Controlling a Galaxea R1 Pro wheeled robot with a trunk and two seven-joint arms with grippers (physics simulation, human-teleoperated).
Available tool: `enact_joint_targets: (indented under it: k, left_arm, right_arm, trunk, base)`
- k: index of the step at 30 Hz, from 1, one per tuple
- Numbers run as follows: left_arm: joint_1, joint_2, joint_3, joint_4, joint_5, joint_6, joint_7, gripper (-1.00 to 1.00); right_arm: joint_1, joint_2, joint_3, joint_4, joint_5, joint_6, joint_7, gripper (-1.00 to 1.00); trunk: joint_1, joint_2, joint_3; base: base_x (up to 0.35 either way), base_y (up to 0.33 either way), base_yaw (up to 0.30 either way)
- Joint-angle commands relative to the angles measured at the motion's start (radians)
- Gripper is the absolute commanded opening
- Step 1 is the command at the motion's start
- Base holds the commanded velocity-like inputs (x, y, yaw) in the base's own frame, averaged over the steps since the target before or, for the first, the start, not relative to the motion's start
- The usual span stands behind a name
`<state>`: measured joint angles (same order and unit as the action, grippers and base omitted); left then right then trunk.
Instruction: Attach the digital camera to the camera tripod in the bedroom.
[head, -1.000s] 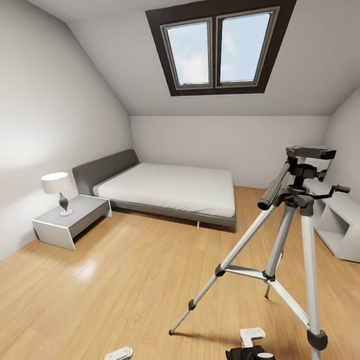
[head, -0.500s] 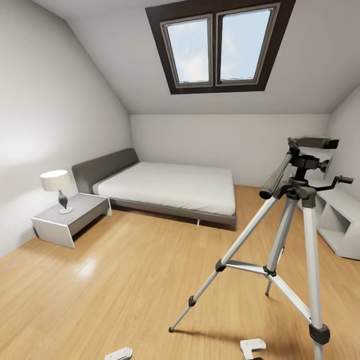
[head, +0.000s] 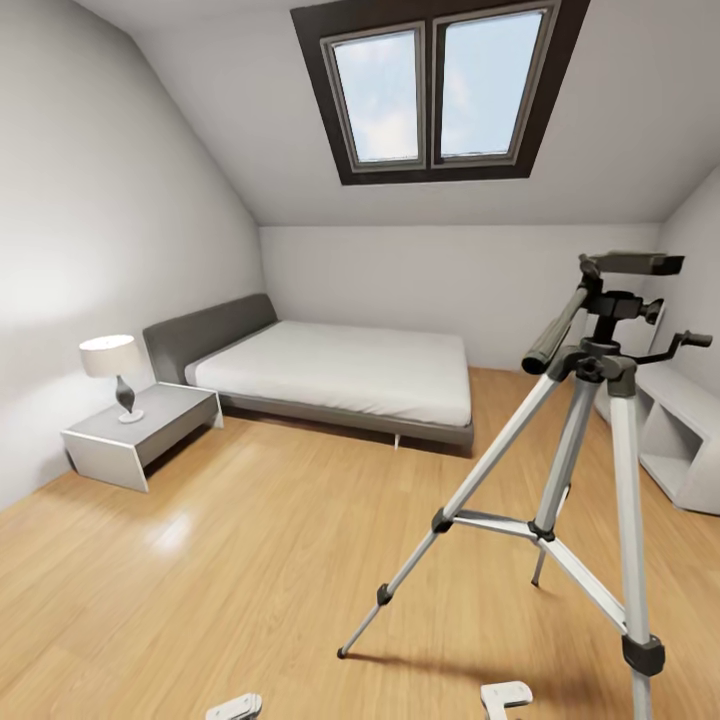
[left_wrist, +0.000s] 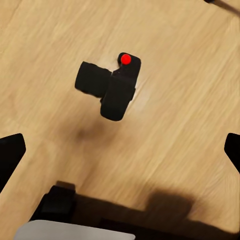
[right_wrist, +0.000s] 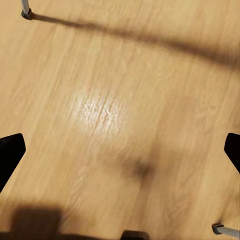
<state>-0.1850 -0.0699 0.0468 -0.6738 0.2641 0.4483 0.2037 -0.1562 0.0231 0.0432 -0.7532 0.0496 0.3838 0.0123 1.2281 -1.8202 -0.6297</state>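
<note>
Your left claw (left_wrist: 120, 145) looks straight down at the camera (left_wrist: 109, 88), which lies on the wood floor (left_wrist: 190, 100) ahead of the fingers and below them, apart from both. The two dark fingertips (left_wrist: 10, 155) stand wide apart with nothing between them, so that claw is spread and empty. The camera's long axis, from lens barrel to body, lies roughly along the line from one fingertip to the other, with the red dot (left_wrist: 126, 59) on the far side. You would likely need to turn the wrist to pinch across the narrower body.

Your right claw (right_wrist: 120, 147) is spread too, over bare floor, with a tripod foot (right_wrist: 27, 13) beyond it. The tripod (head: 590, 420) stands just in front of you to the right, its top plate bare. The left arm is the nearer one for the pickup.
</note>
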Motion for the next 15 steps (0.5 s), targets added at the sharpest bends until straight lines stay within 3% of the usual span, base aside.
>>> enact_joint_targets:
  k: [1, 7, 8, 15]
  left_arm:
    - [0.000, -0.001, 0.003, -0.002, 0.012, 0.003, 0.006, 1.00]
    - [0.000, 0.000, 0.003, -0.001, 0.033, 0.000, 0.006, 1.00]
    - [0.000, 0.002, 0.001, 0.002, 0.072, -0.002, 0.005, 1.00]
    - [0.001, 0.001, -0.004, 0.002, 0.080, -0.005, 0.014, 1.00]
  right_arm:
    - [0.000, 0.000, 0.000, -0.002, 0.005, 0.006, 0.001, 1.00]
    - [0.000, 0.000, 0.000, 0.000, 0.004, 0.008, 0.001, 1.00]
    - [0.000, 0.000, 0.000, 0.002, 0.002, 0.011, 0.002, 1.00]
    - [0.000, 0.001, 0.000, -0.007, 0.004, 0.006, -0.007, 1.00]
  trunk:
    - [0.004, -0.008, -0.004]
    - [0.027, -0.050, -0.023]
    - [0.031, -0.057, -0.026]
    - [0.058, -0.106, -0.048]
  base:
    - [0.000, 0.000, 0.000]
    - [0.000, 0.000, 0.000]
    - [0.000, 0.000, 0.000]
    - [0.000, 0.000, 0.000]
